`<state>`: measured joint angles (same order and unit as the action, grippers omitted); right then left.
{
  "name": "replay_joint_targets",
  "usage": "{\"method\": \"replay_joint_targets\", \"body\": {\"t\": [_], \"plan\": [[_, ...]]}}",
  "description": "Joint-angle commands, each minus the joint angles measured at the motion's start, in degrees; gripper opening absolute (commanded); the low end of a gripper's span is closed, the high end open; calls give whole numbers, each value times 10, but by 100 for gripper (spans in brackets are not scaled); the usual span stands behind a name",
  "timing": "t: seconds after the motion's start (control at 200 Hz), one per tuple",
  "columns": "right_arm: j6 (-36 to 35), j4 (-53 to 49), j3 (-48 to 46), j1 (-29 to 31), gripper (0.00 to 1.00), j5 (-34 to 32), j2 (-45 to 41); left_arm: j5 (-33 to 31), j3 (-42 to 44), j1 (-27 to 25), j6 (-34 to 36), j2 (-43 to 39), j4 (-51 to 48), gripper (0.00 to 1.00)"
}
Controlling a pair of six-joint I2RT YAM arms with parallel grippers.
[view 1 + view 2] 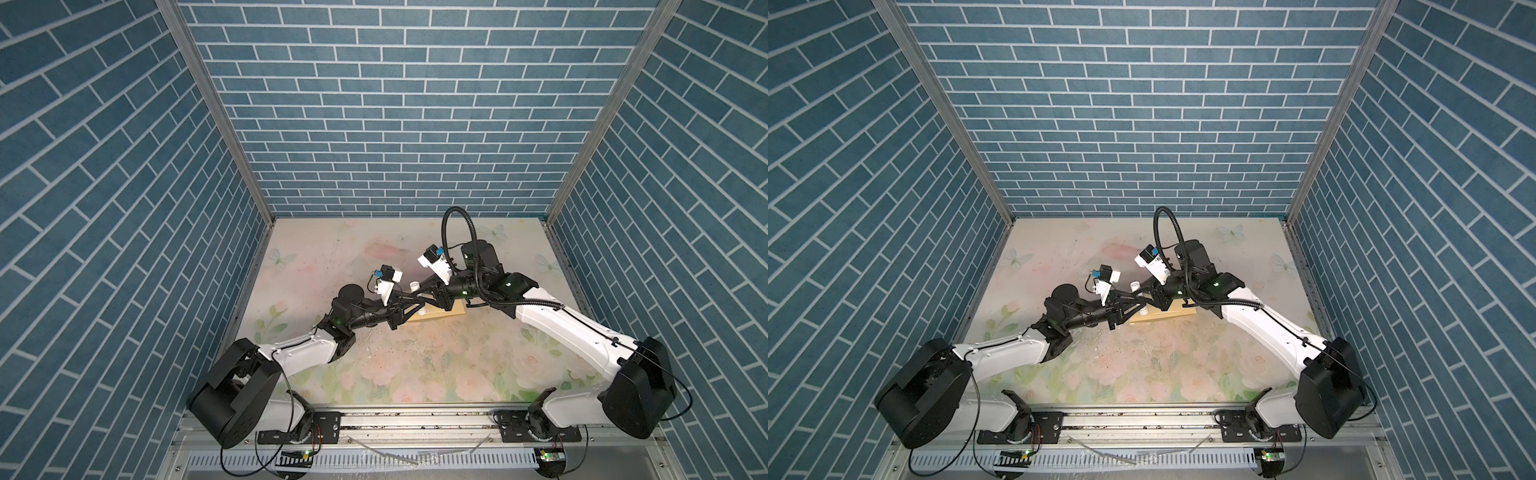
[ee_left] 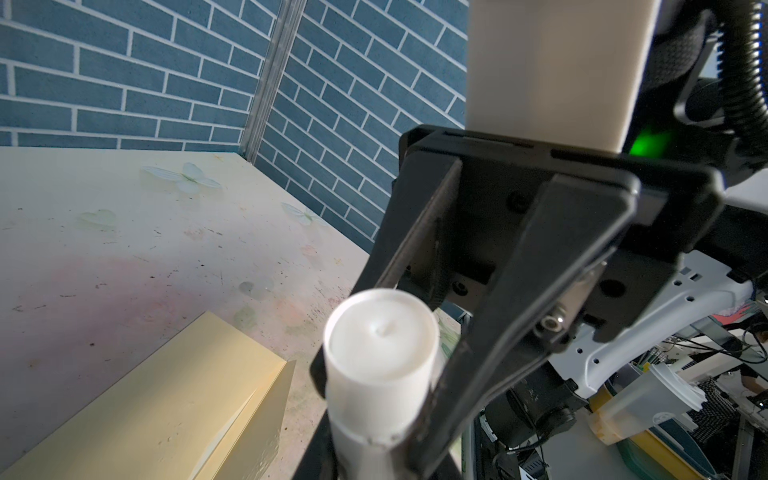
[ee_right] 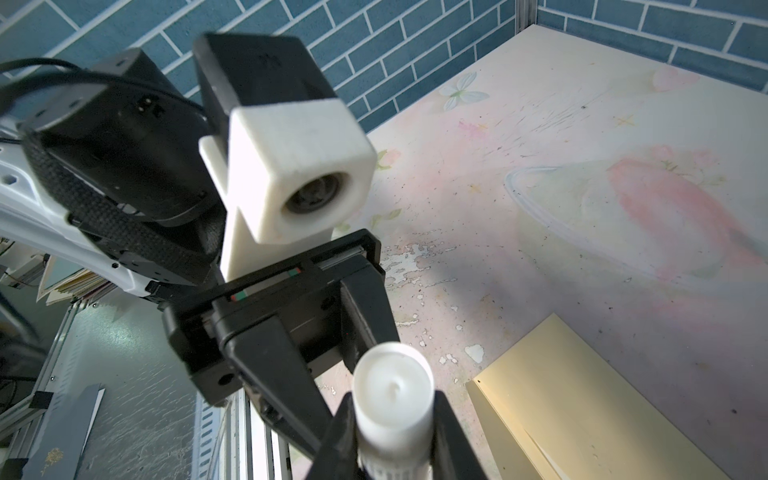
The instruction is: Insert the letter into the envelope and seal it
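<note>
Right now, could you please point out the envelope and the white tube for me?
envelope (image 2: 158,395): left wrist view, on its flat yellow face.
white tube (image 3: 392,390): right wrist view, on its round end face.

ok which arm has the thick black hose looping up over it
The right arm: a ribbed black hose arches up over its wrist. The left arm carries only thin cables.
</note>
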<state>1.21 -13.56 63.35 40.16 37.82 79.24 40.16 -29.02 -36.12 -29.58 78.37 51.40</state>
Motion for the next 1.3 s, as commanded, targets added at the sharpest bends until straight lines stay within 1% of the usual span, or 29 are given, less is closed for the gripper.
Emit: {"method": "replay_joint_targets", "body": {"t": [0.0,0.065,0.115,0.165,0.305,0.39,0.455,0.605,0.665,0.83,0.91,1.05,1.295], "plan": [[-15,18,31,7,24,-7,4,-17,-15,1,-29,9,55,0],[-16,23,26,6,40,-43,-10,-37,-8,1,-38,10,69,0],[-17,34,12,6,49,-78,-27,-63,-2,0,-46,6,77,0],[-17,54,-10,6,55,-111,-50,-95,5,1,-53,-1,79,0],[-2,136,-87,7,66,-178,-115,-197,24,0,-90,-30,72,0],[8,197,-132,7,70,-195,-137,-252,35,1,-129,-44,75,0],[8,264,-170,7,71,-206,-141,-288,38,-2,-163,-54,74,0],[-22,496,-272,25,70,-238,-127,-340,40,-9,-233,-66,58,0],[-37,552,-288,34,70,-261,-110,-351,42,-11,-252,-66,66,0],[-96,689,-309,67,70,-291,-48,-364,41,-16,-288,-63,75,0],[-122,737,-310,82,69,-303,-17,-365,39,-17,-299,-60,85,0],[-147,789,-304,100,67,-312,28,-364,40,-17,-311,-55,100,0],[-164,826,-289,109,54,-318,69,-359,40,-17,-316,-53,103,0]]}}
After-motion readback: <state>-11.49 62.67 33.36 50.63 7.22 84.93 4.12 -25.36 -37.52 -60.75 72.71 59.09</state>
